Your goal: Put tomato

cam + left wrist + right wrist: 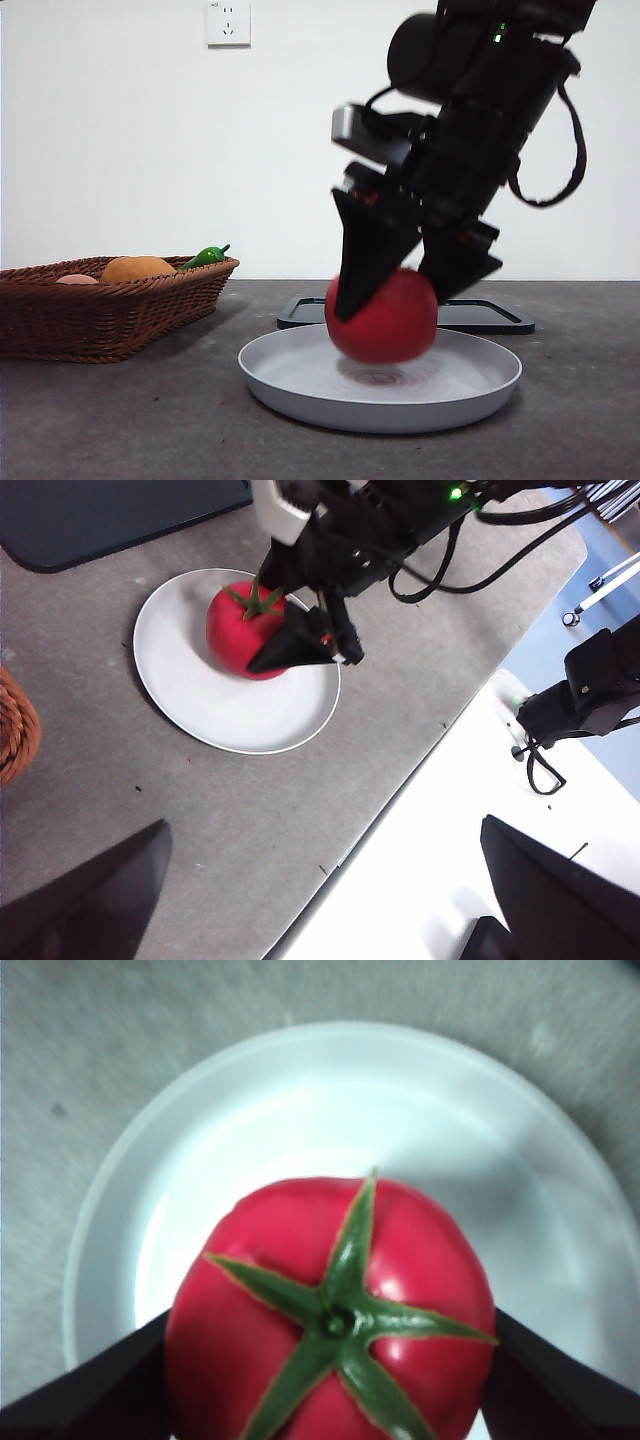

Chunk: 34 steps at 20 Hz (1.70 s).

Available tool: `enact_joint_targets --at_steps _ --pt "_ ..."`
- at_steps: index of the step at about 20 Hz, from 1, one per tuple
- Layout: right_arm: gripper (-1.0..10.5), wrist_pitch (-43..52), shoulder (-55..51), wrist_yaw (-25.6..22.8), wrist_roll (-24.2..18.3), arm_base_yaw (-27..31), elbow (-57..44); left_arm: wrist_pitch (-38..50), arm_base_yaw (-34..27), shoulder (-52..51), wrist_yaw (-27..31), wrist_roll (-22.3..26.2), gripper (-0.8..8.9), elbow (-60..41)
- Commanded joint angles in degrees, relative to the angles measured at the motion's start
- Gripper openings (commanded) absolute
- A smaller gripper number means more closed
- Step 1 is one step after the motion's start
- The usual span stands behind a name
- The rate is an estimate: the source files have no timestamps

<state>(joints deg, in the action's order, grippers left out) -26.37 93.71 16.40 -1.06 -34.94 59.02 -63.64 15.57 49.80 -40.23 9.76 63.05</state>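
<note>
Gripping tomato (385,322) between two black jaws: right gripper (400,285), reaching down from upper right in front view, one jaw pressed on each side of fruit. Tomato red, round, green star-shaped stem on top, sitting at or just above white plate (300,385), a bit off plate's centre; contact w/ plate not clear. Behind plate, toward 12 o'clock, flat dark tray (500,318) on grey table (120,420). Far off at 9 o'clock, brown wicker basket (100,315) w/ orange fruit (137,268) and green pepper (205,257) inside. Left gripper (320,900) well apart from plate, jaws spread wide, holding nothing, over table edge.
</note>
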Motion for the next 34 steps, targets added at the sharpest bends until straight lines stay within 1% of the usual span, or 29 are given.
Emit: enact_joint_targets --at_steps 1,2,5,7,10,13,17,21,25,34 --pt "2.1 0.59 -2.25 -0.26 0.61 -0.04 3.45 0.44 0.24 0.33 -0.15 0.66 4.96 1.01" --pt "2.1 0.59 -2.75 -0.96 0.63 0.31 4.72 0.44 0.24 0.33 -0.17 0.68 4.96 1.01" --pt "2.1 0.76 -2.73 -6.19 0.59 1.95 9.64 0.44 0.24 0.33 -0.17 0.68 4.96 1.01" --pt "2.1 2.38 -2.29 -7.78 0.37 3.3 11.89 0.46 0.24 0.33 -0.17 0.66 4.96 1.01" --pt "2.1 4.37 0.15 -7.69 0.39 6.12 15.02 0.46 0.24 0.33 -0.17 0.66 4.96 1.01" --pt "2.1 5.44 7.37 -7.67 0.07 8.98 20.2 0.46 0.24 0.33 -0.17 0.66 4.96 1.01" --pt "2.1 6.62 17.64 -7.67 -0.68 11.34 27.06 0.42 0.24 0.33 -0.17 0.61 4.96 1.01" --pt "2.1 6.95 23.96 -7.65 -1.7 13.14 31.28 0.39 0.24 0.33 -0.17 0.61 4.96 1.01" --pt "2.1 7.93 26.67 -7.5 -2.47 14.51 31.78 0.46 0.24 0.33 -0.15 0.63 4.96 1.01" --pt "2.1 6.93 27.23 -7.43 -2.8 14.45 31.78 0.44 0.24 0.33 -0.15 0.61 4.96 1.01"
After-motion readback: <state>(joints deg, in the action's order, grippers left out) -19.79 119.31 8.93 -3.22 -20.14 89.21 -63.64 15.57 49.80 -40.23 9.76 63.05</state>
